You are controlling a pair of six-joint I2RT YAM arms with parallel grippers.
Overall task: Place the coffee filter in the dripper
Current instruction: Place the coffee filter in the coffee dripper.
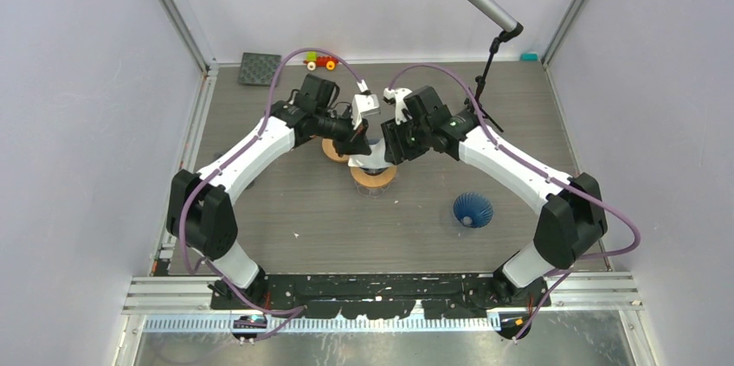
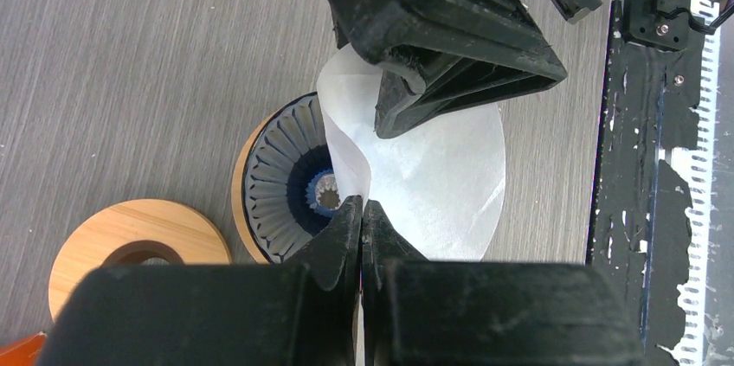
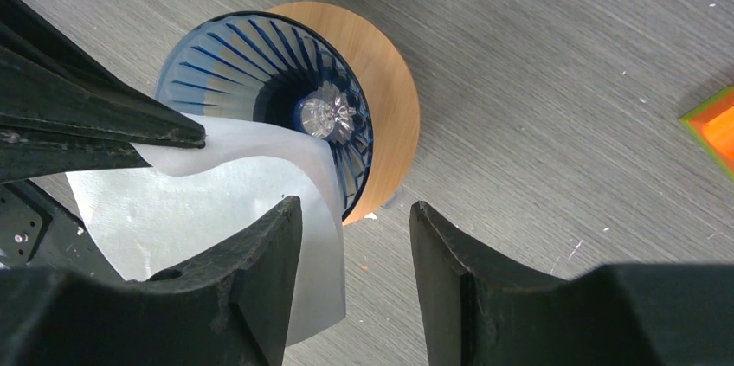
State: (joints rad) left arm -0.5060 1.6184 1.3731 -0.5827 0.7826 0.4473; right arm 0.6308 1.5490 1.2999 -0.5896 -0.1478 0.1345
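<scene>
The white paper coffee filter (image 2: 433,171) hangs partly unfolded over the right rim of the blue ribbed glass dripper (image 2: 281,180), which sits on a round wooden base (image 3: 389,80). My left gripper (image 2: 362,207) is shut on the filter's edge just above the dripper's rim. My right gripper (image 3: 355,210) is open right beside it. Its left finger lies against the filter (image 3: 216,202) and its right finger is over bare table. In the top view both grippers, left (image 1: 357,145) and right (image 1: 389,145), meet over the dripper (image 1: 373,177) at mid-table.
A spare wooden ring (image 1: 333,150) lies just behind-left of the dripper. A second blue dripper (image 1: 473,209) stands front right. A microphone on a stand (image 1: 485,11), a toy car (image 1: 321,61), a black mat (image 1: 259,68) and a teal object (image 1: 528,56) are at the back.
</scene>
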